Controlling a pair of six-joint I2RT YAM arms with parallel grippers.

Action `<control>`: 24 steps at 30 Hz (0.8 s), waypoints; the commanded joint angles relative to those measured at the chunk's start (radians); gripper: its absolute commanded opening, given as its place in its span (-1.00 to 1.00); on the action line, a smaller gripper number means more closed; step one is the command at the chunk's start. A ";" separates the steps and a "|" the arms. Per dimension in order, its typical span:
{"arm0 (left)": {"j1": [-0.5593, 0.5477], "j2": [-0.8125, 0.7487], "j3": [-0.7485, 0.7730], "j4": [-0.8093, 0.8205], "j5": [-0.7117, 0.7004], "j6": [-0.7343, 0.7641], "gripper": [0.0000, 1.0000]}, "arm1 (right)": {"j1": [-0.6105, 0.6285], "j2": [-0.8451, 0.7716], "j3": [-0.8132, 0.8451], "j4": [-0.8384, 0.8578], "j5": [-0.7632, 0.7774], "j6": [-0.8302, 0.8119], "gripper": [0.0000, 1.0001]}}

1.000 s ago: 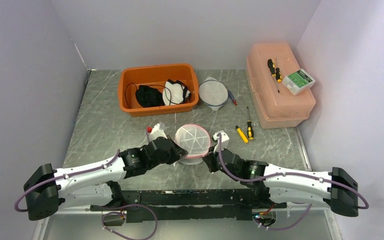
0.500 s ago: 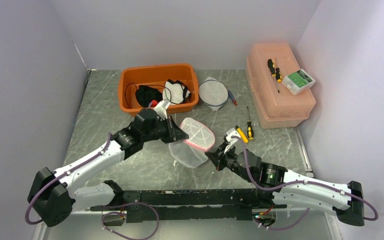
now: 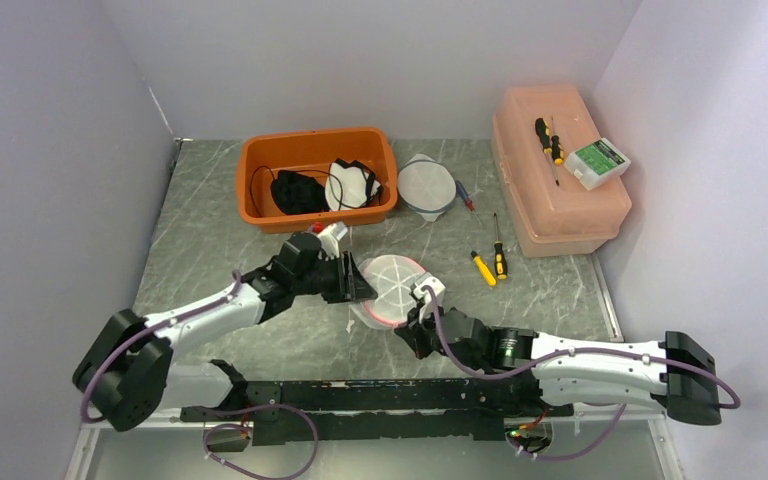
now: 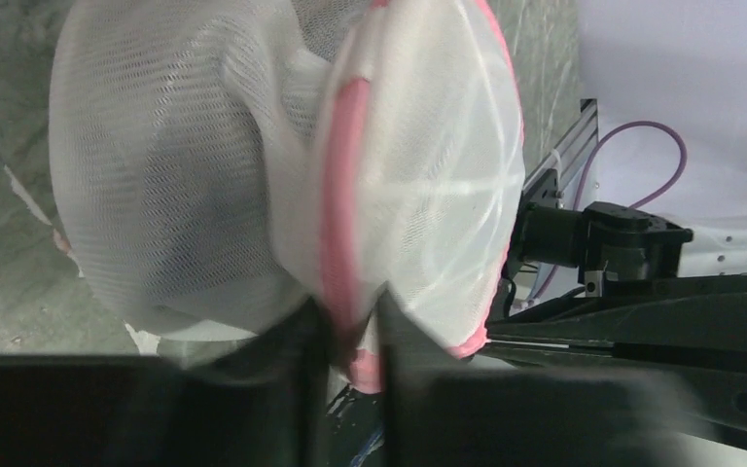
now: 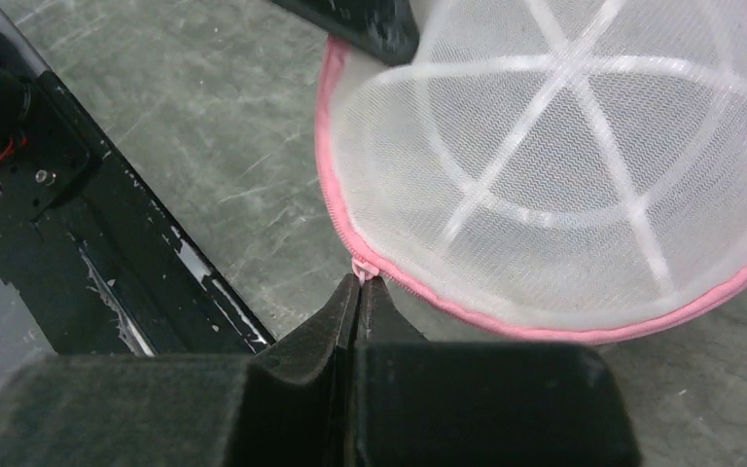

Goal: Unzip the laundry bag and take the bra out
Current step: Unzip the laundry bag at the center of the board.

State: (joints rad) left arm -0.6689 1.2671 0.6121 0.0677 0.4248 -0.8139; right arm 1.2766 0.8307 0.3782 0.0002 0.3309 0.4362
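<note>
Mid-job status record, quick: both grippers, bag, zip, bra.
bag: between the two grippers
left gripper: pink rim between fingers; grip unclear
right gripper: shut on zip pull
zip: looks closed beyond the pull
bra: not out; contents unclear through the mesh

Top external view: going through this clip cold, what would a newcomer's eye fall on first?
The white mesh laundry bag with its pink zipper rim, at the middle of the table, caught between both arms. The left pincer straddles the rim, while the right pincer is shut on the zipper pull at the bag's near edge. Behind it, an orange bin holds dark and white garments.
</note>
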 commanded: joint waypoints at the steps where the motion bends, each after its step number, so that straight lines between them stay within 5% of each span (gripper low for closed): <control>1: 0.004 -0.181 -0.008 -0.036 -0.079 -0.040 0.34 | 0.010 0.050 0.027 0.095 0.027 0.037 -1.00; 2: 0.001 -0.231 -0.019 -0.060 -0.101 -0.083 0.73 | 0.010 0.064 0.038 0.086 0.038 0.040 -1.00; 4: -0.016 -0.334 -0.054 -0.119 -0.177 -0.180 0.88 | 0.009 0.086 0.049 0.080 0.058 0.051 -1.00; 9: -0.197 -0.449 -0.111 -0.176 -0.416 -0.405 0.88 | 0.008 0.141 0.070 0.094 0.077 0.077 -1.00; 15: -0.435 -0.295 -0.097 -0.092 -0.613 -0.593 0.88 | 0.009 0.168 0.109 0.081 0.093 0.073 -1.00; 24: -0.498 -0.154 -0.044 -0.058 -0.757 -0.701 0.70 | 0.010 0.129 0.103 0.073 0.096 0.064 -1.00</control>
State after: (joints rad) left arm -1.1656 1.0931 0.5205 -0.0242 -0.2028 -1.4441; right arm 1.2770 0.9970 0.4545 0.0093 0.4358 0.4999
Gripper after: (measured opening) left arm 0.874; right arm 0.015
